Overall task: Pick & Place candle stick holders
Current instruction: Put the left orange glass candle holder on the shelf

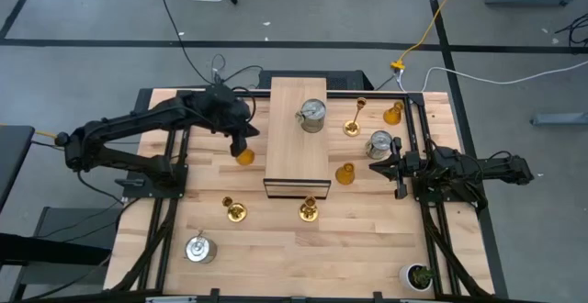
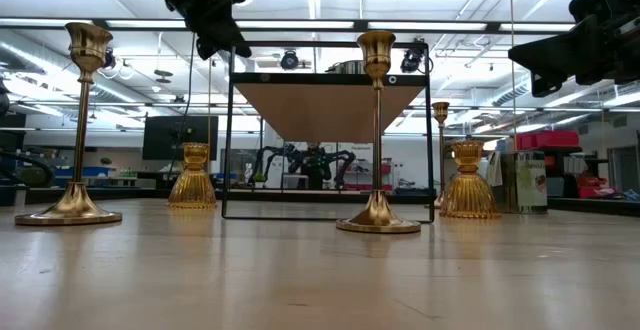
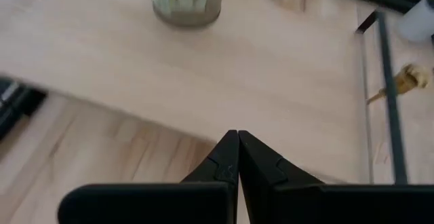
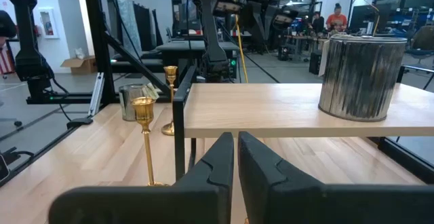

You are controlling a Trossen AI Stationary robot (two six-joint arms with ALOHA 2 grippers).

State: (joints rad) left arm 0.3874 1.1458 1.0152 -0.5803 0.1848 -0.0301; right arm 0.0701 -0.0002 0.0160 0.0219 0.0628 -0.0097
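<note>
Plainly the gold candlesticks (image 1: pixel 309 209) near the table's (image 1: pixel 276 248) front edge look light, rigid, slick and top-heavy, best pinched low on the stem, while the left tool (image 1: pixel 241 144), closed and empty, hovers above an amber holder (image 1: pixel 244 156) beside the wooden shelf (image 1: pixel 296 161), and the right tool (image 1: pixel 380 168) is also closed and empty.

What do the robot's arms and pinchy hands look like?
Both arms are black, built of chunky jointed pieces. The left arm and right arm each end in a gripper: left gripper, right gripper. Each has two flat black jaws with stepped, notched inner edges that narrow toward the tip. I see no markings.
</note>
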